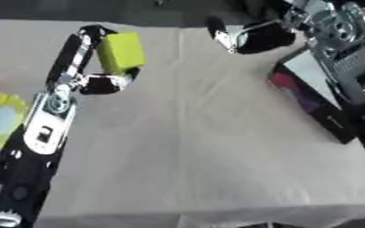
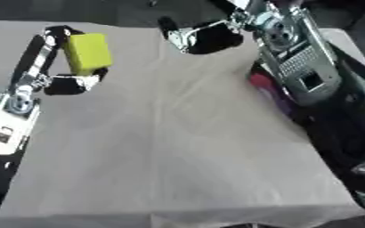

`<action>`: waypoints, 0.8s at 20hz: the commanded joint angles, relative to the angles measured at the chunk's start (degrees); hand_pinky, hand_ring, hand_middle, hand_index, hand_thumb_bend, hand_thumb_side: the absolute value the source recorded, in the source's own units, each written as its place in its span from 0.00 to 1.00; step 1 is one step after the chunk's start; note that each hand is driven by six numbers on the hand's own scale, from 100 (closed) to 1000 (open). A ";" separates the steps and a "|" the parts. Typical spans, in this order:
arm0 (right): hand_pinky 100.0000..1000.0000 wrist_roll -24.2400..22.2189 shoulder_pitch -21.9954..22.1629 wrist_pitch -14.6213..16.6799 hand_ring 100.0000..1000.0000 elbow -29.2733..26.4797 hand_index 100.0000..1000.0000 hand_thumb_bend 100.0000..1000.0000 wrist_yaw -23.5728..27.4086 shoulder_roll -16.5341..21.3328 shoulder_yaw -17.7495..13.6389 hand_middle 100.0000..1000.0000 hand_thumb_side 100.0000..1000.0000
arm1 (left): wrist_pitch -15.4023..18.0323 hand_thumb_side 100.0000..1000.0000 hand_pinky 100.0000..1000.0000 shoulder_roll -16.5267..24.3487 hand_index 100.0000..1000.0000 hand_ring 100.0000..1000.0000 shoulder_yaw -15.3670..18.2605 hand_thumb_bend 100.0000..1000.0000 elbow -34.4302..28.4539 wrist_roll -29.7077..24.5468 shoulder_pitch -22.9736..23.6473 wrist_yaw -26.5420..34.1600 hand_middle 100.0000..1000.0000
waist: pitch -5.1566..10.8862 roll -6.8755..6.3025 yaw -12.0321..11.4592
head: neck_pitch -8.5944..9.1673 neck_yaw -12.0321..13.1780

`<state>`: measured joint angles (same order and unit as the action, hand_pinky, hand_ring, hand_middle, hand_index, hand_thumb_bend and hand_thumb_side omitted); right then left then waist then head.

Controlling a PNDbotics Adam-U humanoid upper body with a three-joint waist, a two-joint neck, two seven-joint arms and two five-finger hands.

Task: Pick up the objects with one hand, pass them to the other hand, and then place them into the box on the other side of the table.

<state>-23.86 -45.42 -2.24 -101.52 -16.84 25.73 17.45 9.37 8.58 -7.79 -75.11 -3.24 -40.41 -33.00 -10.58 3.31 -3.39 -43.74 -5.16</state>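
A yellow-green block (image 1: 122, 52) is pinched between the fingers and thumb of my left hand (image 1: 92, 67), held above the left part of the table. My right hand (image 1: 252, 36) hangs over the far middle of the table with its fingers open and nothing in them; it is well to the right of the block. A dark box (image 1: 314, 95) with a pale top and red on its outer side lies at the right edge of the table, partly hidden under my right arm.
The table (image 1: 201, 156) is covered with a beige cloth. At the left edge sit yellow and pale blue things (image 1: 0, 118) that I cannot make out. My right forearm (image 1: 349, 53) crosses above the box.
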 commanded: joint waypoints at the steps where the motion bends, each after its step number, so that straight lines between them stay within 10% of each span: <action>1: 0.98 -0.72 -1.37 0.48 1.00 0.13 0.98 0.00 -0.86 -0.09 0.32 1.00 0.00 | 0.38 0.04 0.60 -0.38 0.51 0.43 -0.18 0.00 -1.57 -0.51 -0.64 1.04 0.42 | 1.52 -0.04 0.16 | -0.38 -0.16; 16: 0.97 -3.35 -3.23 2.14 1.00 2.63 0.98 0.00 -3.69 -4.61 3.58 1.00 0.00 | -1.46 0.07 0.59 -2.87 0.51 0.42 -0.16 0.00 -2.21 -2.75 -0.18 2.25 0.42 | 1.46 0.17 0.06 | -0.38 -0.03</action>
<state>-26.96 -47.44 -0.30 -98.64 -19.93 20.90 21.20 7.95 5.91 -7.95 -76.10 -5.68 -39.81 -31.17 -10.58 3.62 -3.30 -43.74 -5.20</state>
